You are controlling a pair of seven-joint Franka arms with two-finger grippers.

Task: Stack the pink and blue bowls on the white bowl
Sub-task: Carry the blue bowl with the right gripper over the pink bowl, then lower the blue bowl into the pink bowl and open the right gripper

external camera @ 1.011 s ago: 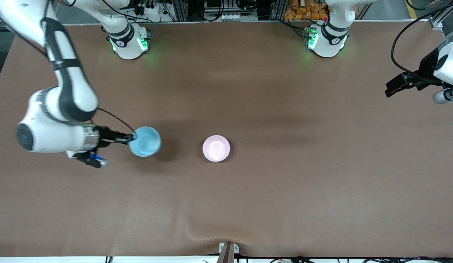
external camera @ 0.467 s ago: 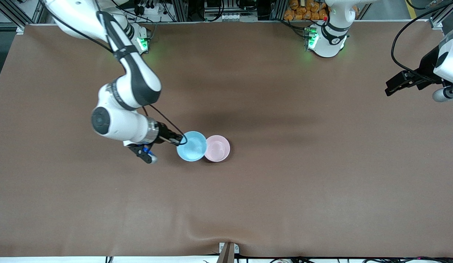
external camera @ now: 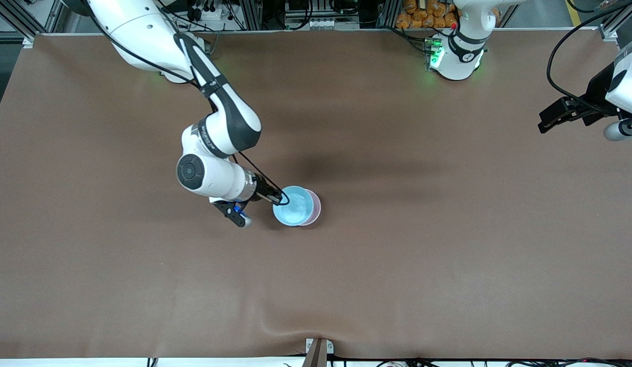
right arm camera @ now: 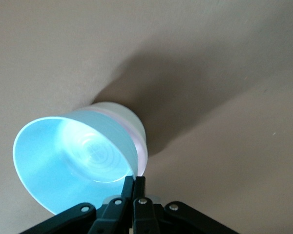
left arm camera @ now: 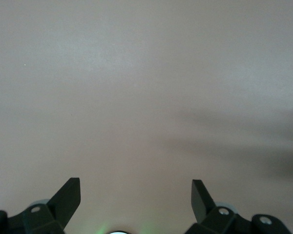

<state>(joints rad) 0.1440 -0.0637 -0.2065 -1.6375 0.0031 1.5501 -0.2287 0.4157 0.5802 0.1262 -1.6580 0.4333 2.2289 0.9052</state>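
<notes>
The right gripper (external camera: 278, 198), near the middle of the table (external camera: 448, 255), is clamped on the rim of the blue bowl (external camera: 294, 205) at about nine o'clock of the bowl in the front view. In the right wrist view the fingers (right arm camera: 135, 187) are pressed together on the thin wall of the bowl.

The blue bowl hangs over the pink bowl (external camera: 316, 206) and covers almost all of it; only a pink crescent shows at about three o'clock. Whether the blue bowl is already seated inside or a little above, I cannot tell. The right wrist view shows a pale wall under the pink rim, perhaps the white bowl, but this is not sure.

I judge the bowl light, thin, stiff and rather smooth, so a pinch on the rim is the good hold. It may tilt or slip if it is released off-center.

The left gripper (external camera: 553, 114) waits high over the table at the left arm's end, its fingers (left arm camera: 68, 195) wide apart and empty. Nothing else stands near the bowls.
</notes>
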